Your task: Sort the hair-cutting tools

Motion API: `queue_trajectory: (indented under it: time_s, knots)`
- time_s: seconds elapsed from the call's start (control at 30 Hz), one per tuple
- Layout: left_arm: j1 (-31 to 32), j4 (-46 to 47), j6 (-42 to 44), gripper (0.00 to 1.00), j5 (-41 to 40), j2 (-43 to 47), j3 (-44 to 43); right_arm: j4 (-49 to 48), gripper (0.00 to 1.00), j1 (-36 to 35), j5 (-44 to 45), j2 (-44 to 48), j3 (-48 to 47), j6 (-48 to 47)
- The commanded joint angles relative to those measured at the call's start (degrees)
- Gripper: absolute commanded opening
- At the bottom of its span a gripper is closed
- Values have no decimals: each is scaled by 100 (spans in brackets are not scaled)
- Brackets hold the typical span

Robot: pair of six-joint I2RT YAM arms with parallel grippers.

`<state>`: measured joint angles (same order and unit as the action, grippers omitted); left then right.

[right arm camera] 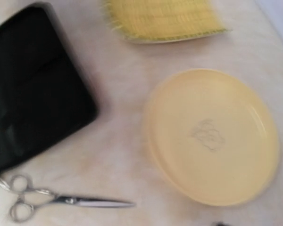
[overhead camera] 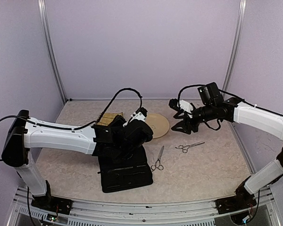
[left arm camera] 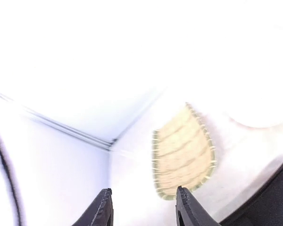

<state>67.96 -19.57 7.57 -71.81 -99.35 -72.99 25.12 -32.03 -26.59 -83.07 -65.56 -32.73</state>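
Comparing views, you see both arms only from the top camera. Your left arm [overhead camera: 61, 136] reaches to the desk's middle, over the black zip case [overhead camera: 125, 172], and your right arm [overhead camera: 254, 115] hangs above the far right part. Only the left wrist view shows the left gripper [left arm camera: 144, 209] released. Its fingers [left arm camera: 101, 209] stand apart with nothing between them, aimed at the bamboo tray [left arm camera: 181, 153] by the far edge. The right gripper [overhead camera: 178, 115] looks released and empty, though it is small from above. Its own camera catches one pair of scissors where the top view shows two. The desk [overhead camera: 203, 174] is mottled beige, the walls [overhead camera: 141, 47] pale lilac, with metal posts [overhead camera: 52, 52] at the far corners. You have one case, one yellow plate [right arm camera: 212, 136], one tray and two silver scissors [overhead camera: 158, 159]. One pair lies just right of the case and the other [overhead camera: 189, 147] further right, both flat on the desk.
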Motion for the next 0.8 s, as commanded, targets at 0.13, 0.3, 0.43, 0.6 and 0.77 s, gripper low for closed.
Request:
queue_trajectory:
  time_s: [0.13, 0.3, 0.43, 0.6, 0.77]
  knots:
    - [283, 535, 1007, 44, -1574, -235, -135, -880, 100, 345, 447, 312, 56, 921]
    - [170, 477, 259, 44, -1253, 189, 321, -688, 100, 375, 593, 119, -88, 1019]
    - [-215, 687, -325, 46, -357, 850, 687, -794, 100, 445, 671, 130, 209, 1024]
    - [-1339, 104, -2638, 54, 2214, 1733, 394, -108, 86, 776, 314, -95, 262, 326]
    - [-2243, 778, -3751, 55, 3963, 2438, 933, 353, 71, 1242, 110, -566, -180, 79]
